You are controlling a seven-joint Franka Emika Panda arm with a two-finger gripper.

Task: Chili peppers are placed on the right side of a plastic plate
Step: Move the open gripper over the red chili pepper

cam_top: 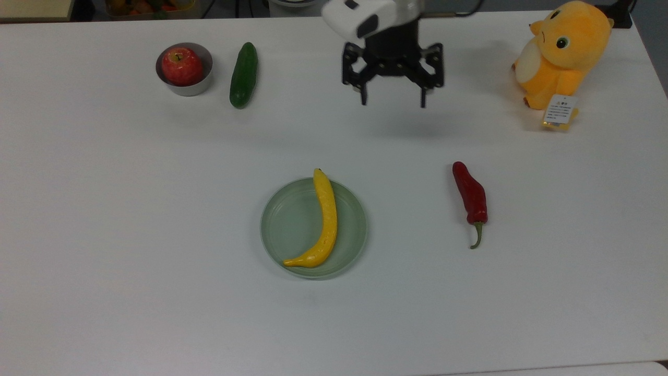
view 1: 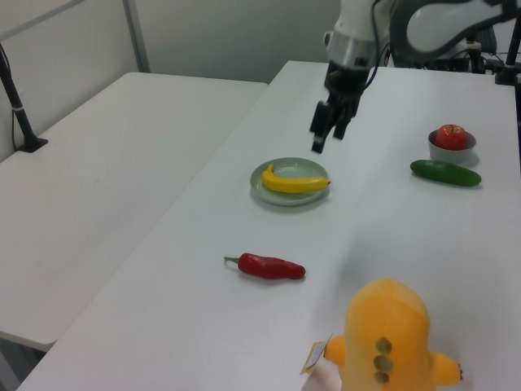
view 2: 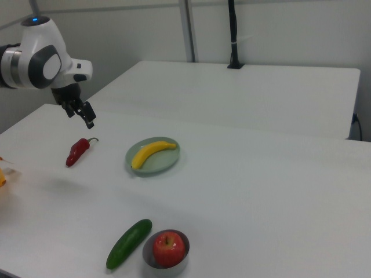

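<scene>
One chili [cam_top: 470, 194] lies on surface [cam_top: 156, 209] toward top view's right edge, well apart from plate [cam_top: 292, 224] w/ banana [cam_top: 323, 219]. Tool [cam_top: 392, 102] spread wide, empty, above surface.

Glossy dark-red skin on the chili pepper [cam_top: 470, 194] below the pincer [cam_top: 392, 102]. Translucent pale-green plastic plate [cam_top: 292, 222], smooth. Matt white table [cam_top: 130, 209]. Brushed metal bowl [cam_top: 194, 86]. Fuzzy cloth plush toy [cam_top: 561, 55].

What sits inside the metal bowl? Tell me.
A red apple fills the small metal bowl, its stem end up. The apple covers the bowl's floor, so anything beneath it is hidden. A cucumber lies on the table beside the bowl.
</scene>
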